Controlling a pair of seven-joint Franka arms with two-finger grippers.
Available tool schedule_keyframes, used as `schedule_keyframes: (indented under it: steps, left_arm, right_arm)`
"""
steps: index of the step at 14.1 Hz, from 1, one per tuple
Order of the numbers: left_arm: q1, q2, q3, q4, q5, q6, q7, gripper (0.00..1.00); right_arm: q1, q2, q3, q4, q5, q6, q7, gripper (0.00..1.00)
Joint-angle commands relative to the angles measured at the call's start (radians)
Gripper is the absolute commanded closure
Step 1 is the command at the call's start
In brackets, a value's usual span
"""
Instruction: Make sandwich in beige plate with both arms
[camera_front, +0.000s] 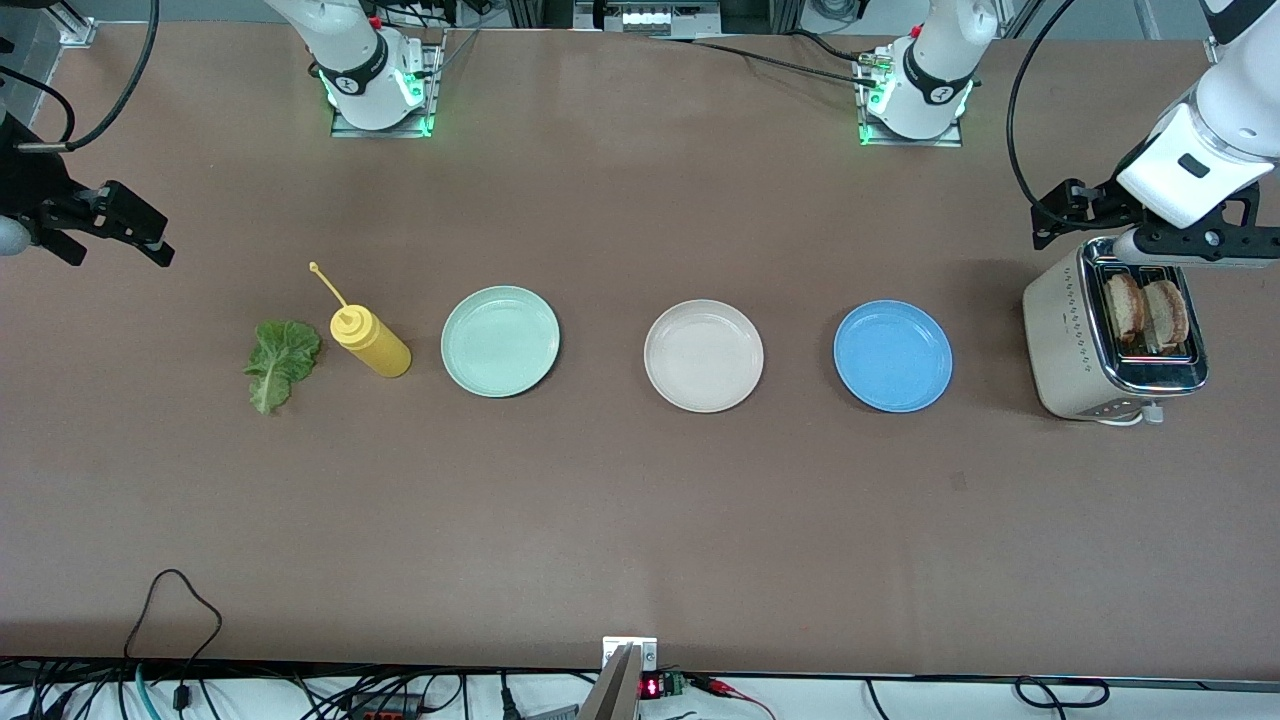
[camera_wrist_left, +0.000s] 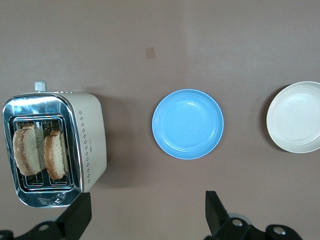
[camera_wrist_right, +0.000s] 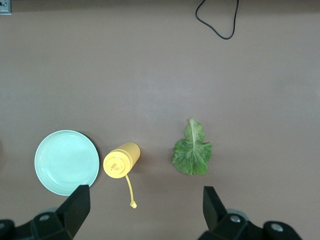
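Front view shows the sandwich not begun — the beige plate (camera_front: 703, 355) sits bare in the middle of the desk (camera_front: 640, 520), between a mint-green plate (camera_front: 500, 340) and a blue plate (camera_front: 892, 356). All 3 parts are apart from it: the 2 bread slices (camera_front: 1146, 312) stand upright in the slots of a toaster (camera_front: 1075, 345) at the left arm's end, and the lettuce leaf (camera_front: 280, 362) lies flat at the right arm's end, just beside a yellow squeeze bottle (camera_front: 370, 340). The left jaws (camera_wrist_left: 145, 212) are spread wide and hold nothing; they hang over the toaster's edge, with the bread to one side of them and the blue plate closer to their centre line. The right jaws (camera_wrist_right: 142, 210) are also wide and empty, up over bare desk, with the lettuce and bottle between their 2 fingers in that wrist view. Everything remains to do, I judge — both slices and the leaf must reach the beige plate. The bottle crowds the leaf, and the blue plate lies on the path from toaster to target.
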Motion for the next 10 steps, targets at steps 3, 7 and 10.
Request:
schedule_keyframes:
  steps: [3,7,10]
  left_arm:
    - [-0.006,0.005,0.004,0.018,0.019,-0.011,0.011,0.0]
    - [-0.011,0.024,0.002,0.036,0.021,-0.045,0.0,0.0]
    - [-0.009,0.034,0.002,0.036,0.016,-0.059,-0.024,0.0]
  right_arm:
    - [0.0,-0.015,0.003,-0.005,0.004,0.001,-0.015,0.0]
    - [0.0,-0.015,0.003,-0.005,0.004,0.001,-0.015,0.0]
    - [0.0,-0.015,0.003,-0.007,0.004,0.001,-0.015,0.0]
